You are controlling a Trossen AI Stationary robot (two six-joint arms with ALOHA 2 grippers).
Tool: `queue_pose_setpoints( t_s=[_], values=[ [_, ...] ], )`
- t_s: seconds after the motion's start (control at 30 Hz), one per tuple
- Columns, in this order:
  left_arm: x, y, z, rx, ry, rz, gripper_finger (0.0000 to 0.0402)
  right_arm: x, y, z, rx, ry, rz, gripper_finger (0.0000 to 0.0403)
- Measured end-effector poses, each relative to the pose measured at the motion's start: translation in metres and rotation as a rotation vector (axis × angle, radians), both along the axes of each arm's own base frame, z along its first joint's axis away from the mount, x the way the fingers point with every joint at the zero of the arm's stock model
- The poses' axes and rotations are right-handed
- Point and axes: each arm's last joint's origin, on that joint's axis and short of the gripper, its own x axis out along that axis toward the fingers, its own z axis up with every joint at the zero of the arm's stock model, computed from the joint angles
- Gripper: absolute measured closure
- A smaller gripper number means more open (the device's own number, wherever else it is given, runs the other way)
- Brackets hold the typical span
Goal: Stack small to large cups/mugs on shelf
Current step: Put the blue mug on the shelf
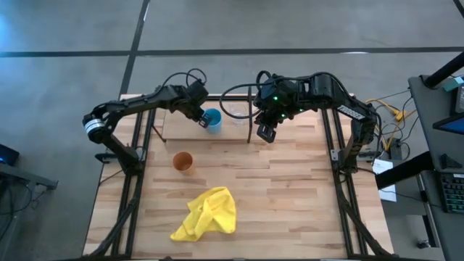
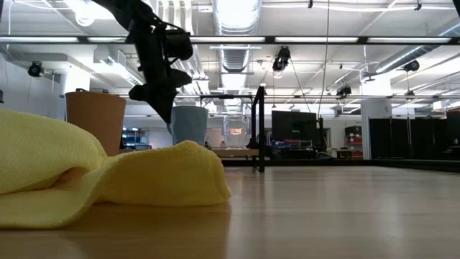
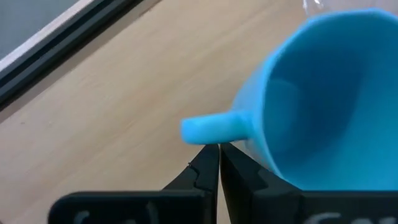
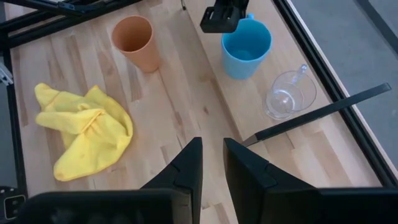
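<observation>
The blue mug (image 1: 212,119) stands upright on the pale shelf board (image 1: 290,129), left of the black upright divider (image 1: 251,123). The clear glass cup (image 4: 289,93) sits on the board between mug and divider. The orange tumbler (image 1: 183,162) stands on the tabletop in front of the shelf. My left gripper (image 3: 219,155) is shut and points down at the mug's handle (image 3: 211,127) on the mug's left-far side. My right gripper (image 4: 212,163) is open and hovers over the table just right of the divider, touching nothing. My left gripper comes from above, slanting down from the table's left, and its shut fingertips (image 3: 208,158) end right at the handle (image 3: 214,134) of the blue mug. I cannot tell whether they touch it. The mug stands on the shelf board.
A crumpled yellow cloth (image 1: 208,214) lies near the table's front, and it fills the left foreground of the low view (image 2: 108,180). Black frame rods (image 1: 333,145) run along both table sides. Bare wood lies on the table's right half (image 1: 290,196).
</observation>
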Motion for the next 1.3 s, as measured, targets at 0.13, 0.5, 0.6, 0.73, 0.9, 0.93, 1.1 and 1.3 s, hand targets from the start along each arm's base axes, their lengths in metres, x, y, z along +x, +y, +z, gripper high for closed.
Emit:
queue_pose_setpoints(
  t_s=[0.13, 0.5, 0.6, 0.73, 0.9, 0.93, 1.1, 1.3],
  values=[
    [-0.002, 0.004, 0.0, 0.016, 0.001, 0.013, 0.0402, 0.0, 0.0, 0.0, 0.0, 0.0, 0.0, 0.0344],
    [-0.007, 0.017, 0.002, 0.043, -0.036, 0.059, 0.0402, 0.0, 0.0, 0.0, 0.0, 0.001, 0.0, 0.0344],
    [-0.007, 0.017, 0.002, 0.04, -0.033, 0.059, 0.0402, 0.0, 0.0, 0.0, 0.0, 0.001, 0.0, 0.0344],
    [-0.009, 0.015, 0.006, 0.044, -0.034, 0.038, 0.0401, 0.0, 0.0, 0.0, 0.0, 0.004, 0.0, 0.0344],
    [-0.018, 0.003, 0.029, 0.044, -0.08, 0.016, 0.0401, 0.0, 0.0, 0.0, 0.0, 0.005, 0.001, 0.0344],
    [-0.02, -0.001, 0.036, 0.05, -0.097, 0.007, 0.0401, 0.0, 0.0, 0.0, 0.0, 0.005, 0.001, 0.0344],
    [-0.029, -0.025, 0.073, 0.105, -0.251, -0.068, 0.0401, 0.0, 0.0, 0.0, -0.001, 0.004, 0.001, 0.0344],
    [-0.025, -0.055, 0.097, 0.127, -0.458, -0.227, 0.0401, 0.0, 0.0, 0.0, -0.001, 0.002, 0.001, 0.0344]
  ],
)
